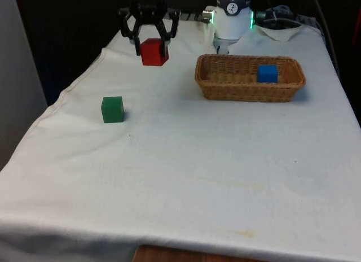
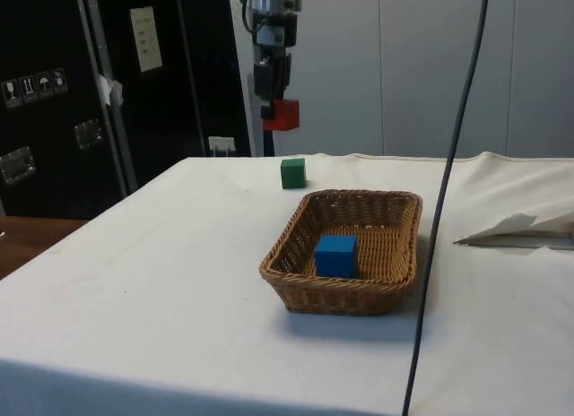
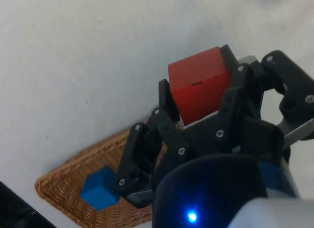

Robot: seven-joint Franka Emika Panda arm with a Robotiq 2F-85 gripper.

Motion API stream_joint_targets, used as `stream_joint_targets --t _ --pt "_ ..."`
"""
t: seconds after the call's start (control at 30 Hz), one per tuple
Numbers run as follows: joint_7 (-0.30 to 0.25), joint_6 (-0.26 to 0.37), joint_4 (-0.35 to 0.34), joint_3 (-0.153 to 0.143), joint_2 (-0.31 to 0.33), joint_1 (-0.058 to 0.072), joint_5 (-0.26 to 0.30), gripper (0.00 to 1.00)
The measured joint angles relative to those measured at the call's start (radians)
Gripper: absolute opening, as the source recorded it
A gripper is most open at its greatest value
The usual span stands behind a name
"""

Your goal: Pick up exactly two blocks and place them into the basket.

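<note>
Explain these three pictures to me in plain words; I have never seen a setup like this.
This is a white robot arm working at a table covered with a white cloth. At its tip is a black two-fingered clamp, the end effector. All three pictures show one moment. One camera looks across the table towards the robot, one looks from the table's side, and one sits on the robot's wrist, looking down past the fingers.

The end effector is shut on a red block, held in the air above the cloth; the side view shows it well clear of the table. A green block sits on the cloth. A wicker basket stands nearby with a blue block lying inside it.

The job is to put two blocks into the basket, so the red one looks like the second.
</note>
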Motion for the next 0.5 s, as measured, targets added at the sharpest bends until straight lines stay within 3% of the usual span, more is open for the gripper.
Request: stream_joint_targets --t 0.37,0.5 --pt "0.036 0.004 -0.092 0.000 -0.087 0.003 -0.073 0.09" --pt "0.066 0.008 -0.131 0.000 -0.120 0.004 -0.127 0.09"
